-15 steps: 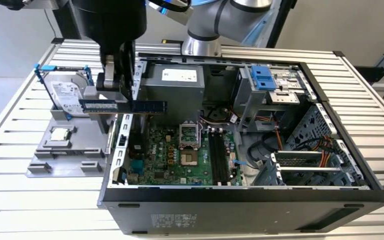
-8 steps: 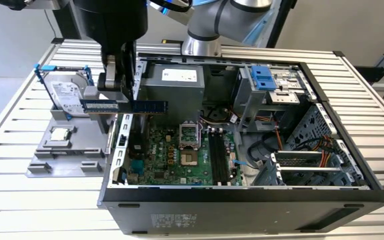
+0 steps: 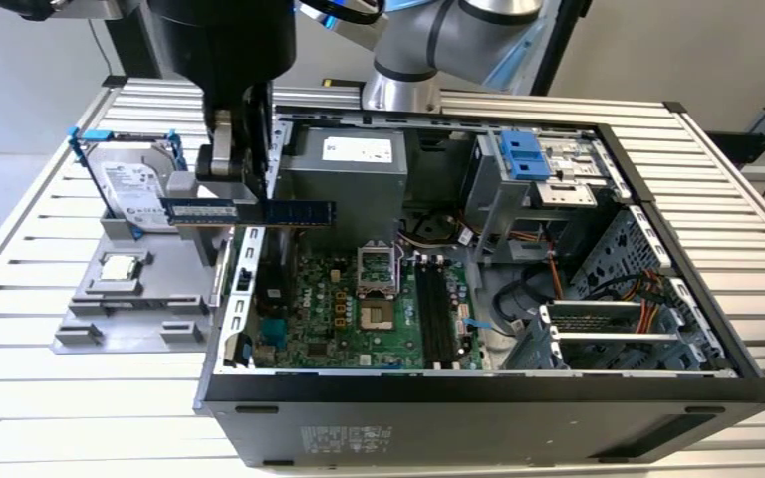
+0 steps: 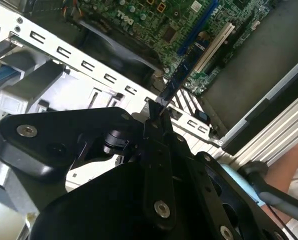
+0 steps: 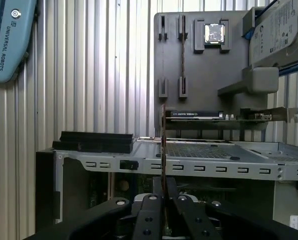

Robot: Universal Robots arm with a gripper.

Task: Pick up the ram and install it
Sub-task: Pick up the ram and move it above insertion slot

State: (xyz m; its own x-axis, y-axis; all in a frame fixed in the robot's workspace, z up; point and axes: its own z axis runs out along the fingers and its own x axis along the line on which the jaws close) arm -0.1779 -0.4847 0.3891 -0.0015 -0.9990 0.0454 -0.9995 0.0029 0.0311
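You had the black two-fingered gripper (image 3: 227, 189) clamped on the ram (image 3: 252, 211), a long, narrow blue-green circuit-board stick with black chips and a pale label. The grip sat partway along the stick, so both ends reached out level past the fingers. The stick hung in the air, touching nothing but the gripper. In the first wrist view it showed edge-on, as a thin line (image 5: 163, 145), and in the second at a slant, as a wider strip, running out from between the closed fingertips (image 5: 150, 215).

Just below the gripper ran the slotted silver side wall (image 3: 219, 339) of an open black computer case (image 3: 489, 418). Beyond that wall, inside the case, lay the green motherboard (image 3: 343, 299) with its long black memory slots (image 3: 436, 309), well apart from the ram. The ram seemed to hang above the level of the case rim, though its height was hard to judge.

On the gripper's other side, outside the case, sat a grey plastic parts tray (image 3: 91, 329). A silver hard drive in a blue frame (image 3: 136, 194) stood in it just beside the gripper. A small square silver processor chip (image 3: 120, 267) lay farther off. Everything rested on a table (image 3: 37, 398) of ribbed aluminium slats.
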